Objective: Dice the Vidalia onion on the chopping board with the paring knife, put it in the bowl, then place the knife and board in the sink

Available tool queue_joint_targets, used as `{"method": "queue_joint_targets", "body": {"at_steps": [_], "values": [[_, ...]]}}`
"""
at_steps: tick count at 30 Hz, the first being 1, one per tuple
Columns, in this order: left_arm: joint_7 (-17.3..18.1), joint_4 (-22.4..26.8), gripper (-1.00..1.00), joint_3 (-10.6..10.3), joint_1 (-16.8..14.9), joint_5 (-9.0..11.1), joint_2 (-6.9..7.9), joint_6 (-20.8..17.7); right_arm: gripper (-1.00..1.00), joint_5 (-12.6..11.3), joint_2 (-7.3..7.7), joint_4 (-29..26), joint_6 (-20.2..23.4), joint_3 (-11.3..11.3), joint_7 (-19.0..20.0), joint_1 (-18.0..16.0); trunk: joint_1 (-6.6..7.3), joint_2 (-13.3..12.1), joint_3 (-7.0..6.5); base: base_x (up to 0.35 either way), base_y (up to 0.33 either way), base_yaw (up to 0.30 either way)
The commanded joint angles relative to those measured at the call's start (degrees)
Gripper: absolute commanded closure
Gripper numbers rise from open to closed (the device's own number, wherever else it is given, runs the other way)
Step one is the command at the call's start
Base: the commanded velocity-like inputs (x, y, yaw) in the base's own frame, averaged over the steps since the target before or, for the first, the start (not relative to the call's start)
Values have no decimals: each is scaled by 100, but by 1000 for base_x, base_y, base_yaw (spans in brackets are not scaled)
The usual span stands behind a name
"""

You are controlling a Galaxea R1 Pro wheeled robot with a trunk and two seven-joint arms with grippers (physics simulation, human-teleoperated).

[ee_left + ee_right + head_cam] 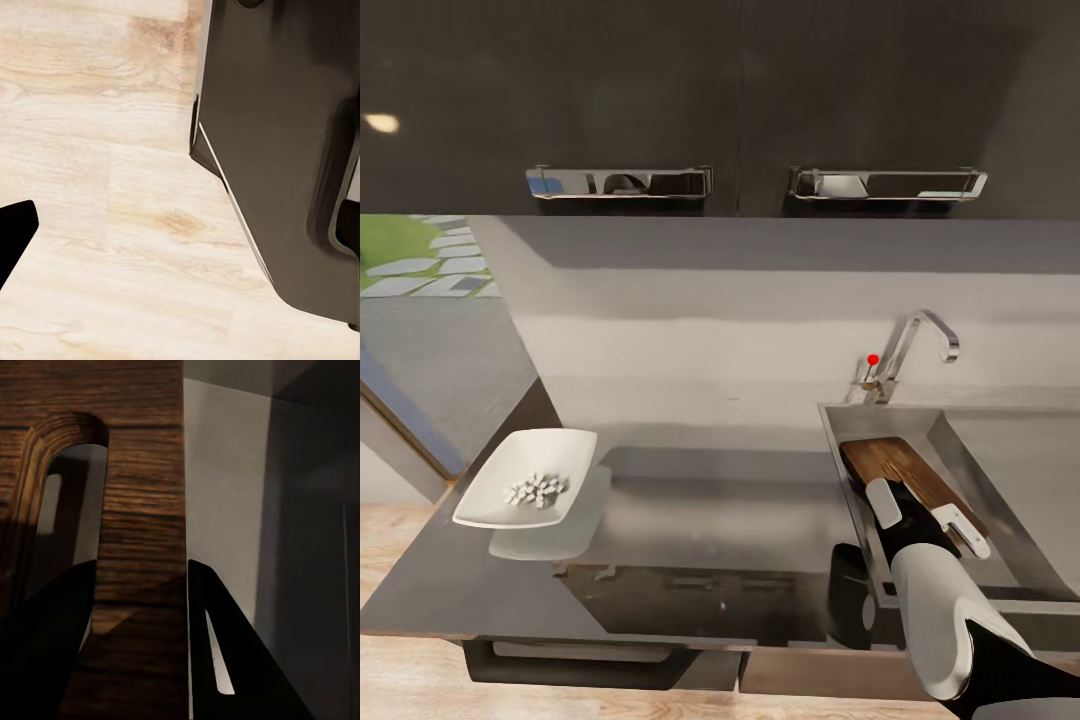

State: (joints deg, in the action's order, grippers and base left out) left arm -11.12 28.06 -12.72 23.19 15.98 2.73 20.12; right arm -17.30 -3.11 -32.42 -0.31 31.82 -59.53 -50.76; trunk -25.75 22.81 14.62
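**Board going into the sink**

The right gripper (139,615) clamps the brown wood-grain chopping board (905,475) by the strip beside its rounded handle slot, holding it tilted inside the grey metal sink (1000,470). Left of the sink, on the glossy countertop (710,520), the white square bowl (525,478) holds pale onion dice (537,489). This looks like the last step; next, lower the board further. I cannot tell the left gripper's state.
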Motion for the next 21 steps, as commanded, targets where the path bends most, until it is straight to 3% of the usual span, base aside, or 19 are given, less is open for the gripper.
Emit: {"method": "queue_joint_targets", "body": {"at_steps": [1,12,16,19,21], "values": [[-43,9,-100,-48,1,36,8,10,-100,-10,-5,-11,-4,18,-6,-4,-4,11,10,0,0,0],[-47,7,-100,-49,1,36,8,10,-100,-12,-12,-77,-4,5,-6,-6,-4,11,10,0,0,0],[-47,7,-100,-47,1,36,8,10,-100,-4,-58,-565,80,-82,-30,-5,-4,11,10,0,0,0],[-48,7,-100,-50,1,36,8,10,-100,-2,-156,-1401,685,-326,-37,-4,-4,11,10,0,0,0],[-48,7,-100,-49,1,36,8,10,-100,-1,-286,-2049,1391,-436,-34,-6,-4,11,10,0,0,0]]}}
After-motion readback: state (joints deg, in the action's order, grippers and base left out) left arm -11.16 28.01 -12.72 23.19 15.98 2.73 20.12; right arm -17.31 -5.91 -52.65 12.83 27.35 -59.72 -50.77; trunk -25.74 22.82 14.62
